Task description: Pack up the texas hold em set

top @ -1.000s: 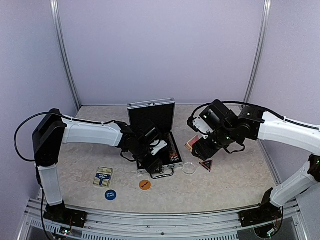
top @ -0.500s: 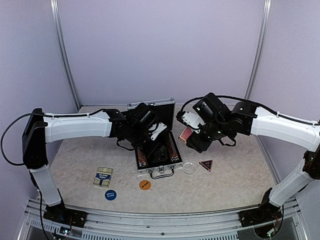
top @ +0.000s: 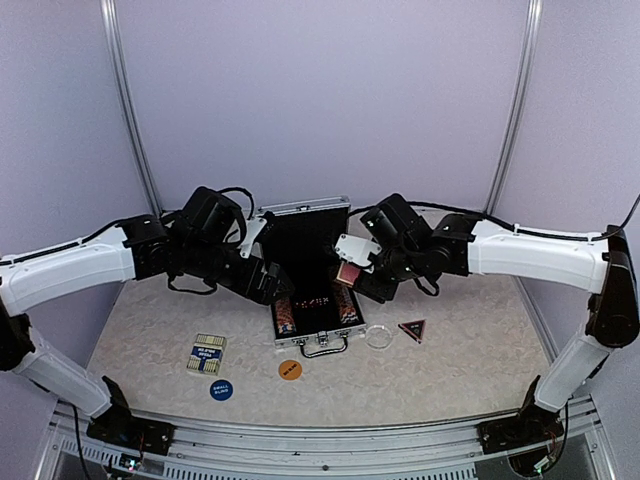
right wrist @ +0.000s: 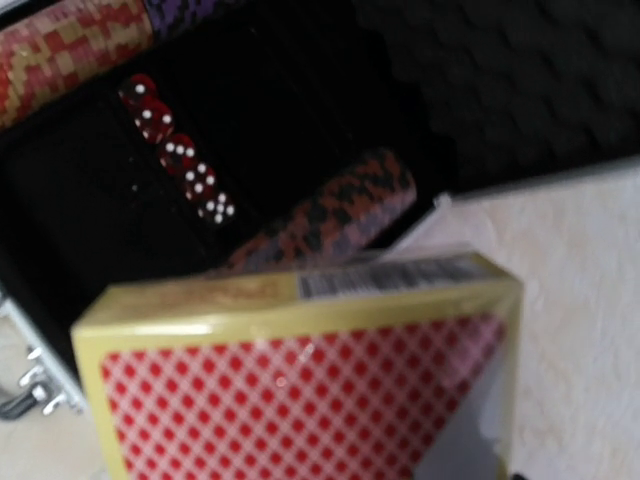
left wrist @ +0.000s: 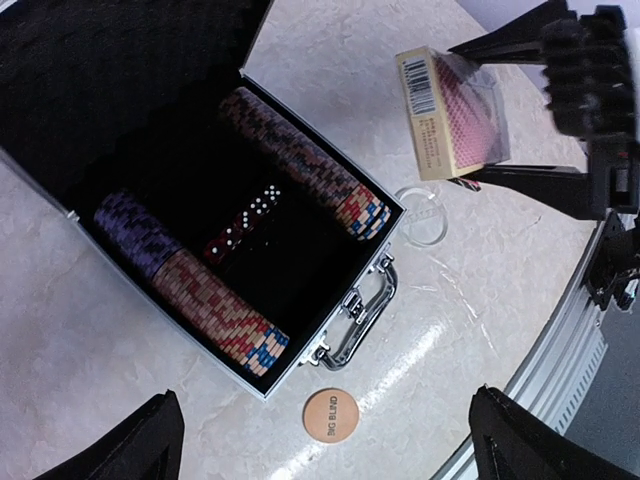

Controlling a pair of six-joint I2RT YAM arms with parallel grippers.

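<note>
The silver briefcase (top: pixel 322 340) lies open at the table's centre, lid upright. Two rows of striped poker chips (left wrist: pixel 300 165) and red dice (left wrist: pixel 240 225) lie in its black lining (left wrist: pixel 300 275). My right gripper (top: pixel 352 282) is shut on a red-backed card deck (top: pixel 346 272), held above the case's right edge; the deck also shows in the left wrist view (left wrist: pixel 450 115) and fills the right wrist view (right wrist: pixel 300 390). My left gripper (top: pixel 268 288) is open and empty, just left of the case. A blue-backed deck (top: pixel 206 352), blue disc (top: pixel 221 389), orange disc (top: pixel 289 369), clear disc (top: pixel 378 336) and dark triangle (top: pixel 411 329) lie on the table.
The orange disc reads BIG BLIND in the left wrist view (left wrist: pixel 330 416), in front of the case's metal handle (left wrist: pixel 365 310). The metal rail (top: pixel 320 440) runs along the table's near edge. Purple walls enclose the back and sides.
My left gripper has pulled out of the case, up and to the left. My right gripper has carried the red deck leftward, from right of the case to above its right edge.
</note>
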